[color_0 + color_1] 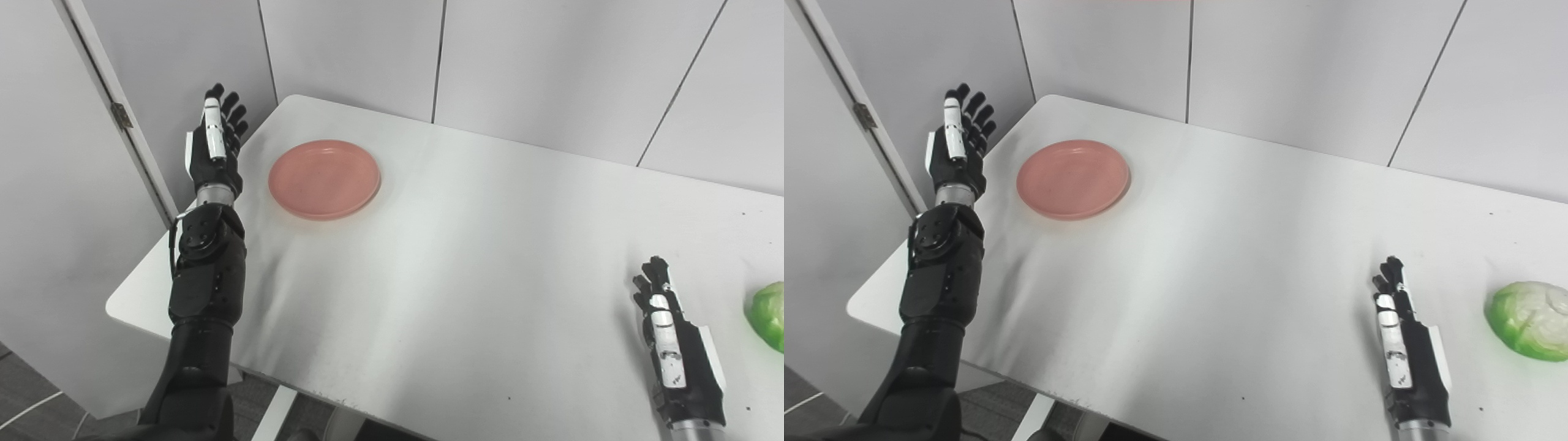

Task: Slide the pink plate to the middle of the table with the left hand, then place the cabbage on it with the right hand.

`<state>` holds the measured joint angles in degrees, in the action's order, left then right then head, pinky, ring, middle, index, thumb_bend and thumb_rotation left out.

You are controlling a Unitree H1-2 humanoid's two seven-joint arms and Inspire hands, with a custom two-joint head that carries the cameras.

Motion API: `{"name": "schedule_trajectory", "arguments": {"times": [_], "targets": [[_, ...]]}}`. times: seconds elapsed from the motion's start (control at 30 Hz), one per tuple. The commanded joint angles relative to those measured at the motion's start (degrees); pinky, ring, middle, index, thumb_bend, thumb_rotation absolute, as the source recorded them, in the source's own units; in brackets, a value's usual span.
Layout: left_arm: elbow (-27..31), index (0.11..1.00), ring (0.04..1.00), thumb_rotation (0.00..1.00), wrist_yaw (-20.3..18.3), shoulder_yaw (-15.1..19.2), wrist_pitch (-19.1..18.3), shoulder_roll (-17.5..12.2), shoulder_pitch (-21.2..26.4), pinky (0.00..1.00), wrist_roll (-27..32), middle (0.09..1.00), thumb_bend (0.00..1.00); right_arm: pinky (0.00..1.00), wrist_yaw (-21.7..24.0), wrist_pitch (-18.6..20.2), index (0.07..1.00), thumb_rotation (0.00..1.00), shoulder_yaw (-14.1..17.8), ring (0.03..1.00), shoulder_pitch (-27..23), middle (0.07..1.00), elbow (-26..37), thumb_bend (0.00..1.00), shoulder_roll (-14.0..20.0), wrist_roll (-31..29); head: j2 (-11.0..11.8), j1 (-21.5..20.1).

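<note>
You have a white worktop (1213, 257) with rounded corners, set askew so its far left corner points toward eleven o'clock. Its surface is glossy and shows soft reflections, with a few small dark specks toward four o'clock and a scuffed, speckled strip along the near edge at six o'clock. On it, at ten o'clock near the far left corner, lies the pink plate (1073, 179), flat and right way up, with nothing on it. At four o'clock, close to the right edge of your view, sits the cabbage (1530, 328), pale green and resting directly on the surface. The two are well apart, with bare worktop between them.
</note>
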<state>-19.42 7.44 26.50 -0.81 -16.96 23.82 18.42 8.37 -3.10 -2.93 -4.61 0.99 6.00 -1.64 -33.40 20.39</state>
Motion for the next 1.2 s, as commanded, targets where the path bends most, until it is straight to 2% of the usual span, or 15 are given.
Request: {"name": "schedule_trajectory", "arguments": {"times": [0.0,0.43,0.57,0.67,0.8,1.17], "targets": [[0.71,0.915,0.911,1.00,-0.81,0.18,2.11,-1.74,1.98,0.92,0.43,0.917,0.44,1.00,-0.20,-0.46,1.000,1.00,0.25,0.979,0.85,0.992,0.31,0.21,0.05,-0.11,-0.08,0.01],[-4.43,0.899,0.913,1.00,0.02,0.52,2.12,-1.20,1.99,0.89,0.74,0.906,0.43,1.00,0.17,-0.78,1.000,1.00,0.31,0.979,0.83,0.995,0.04,0.22,0.27,-0.50,-0.27,0.00],[-7.61,0.909,0.922,1.00,-1.57,0.09,3.23,-1.34,2.17,0.91,1.26,0.919,0.42,1.00,-0.07,-1.01,1.000,1.00,0.28,0.977,0.90,0.990,0.26,0.21,0.11,-0.25,-0.27,0.00],[-8.25,0.905,0.917,1.00,-0.70,-0.59,2.93,-0.87,2.29,0.91,0.68,0.918,0.42,1.00,0.01,-0.94,1.000,1.00,0.25,0.979,1.04,0.990,0.52,0.21,0.05,-0.41,-0.60,-0.02],[-11.11,0.882,0.889,1.00,-0.42,-1.72,3.68,-0.75,2.82,0.87,-0.51,0.894,0.42,1.00,-0.17,0.00,1.000,1.00,0.15,0.978,1.17,0.991,1.23,0.23,-0.06,-0.13,-0.61,-0.20],[-14.85,0.894,0.907,1.00,-2.49,-5.11,4.81,0.71,3.08,0.91,-0.31,0.906,0.42,1.00,-0.16,-0.78,1.000,1.00,0.15,0.975,0.94,0.987,0.35,0.24,-0.10,0.07,-0.87,-1.07]]}}
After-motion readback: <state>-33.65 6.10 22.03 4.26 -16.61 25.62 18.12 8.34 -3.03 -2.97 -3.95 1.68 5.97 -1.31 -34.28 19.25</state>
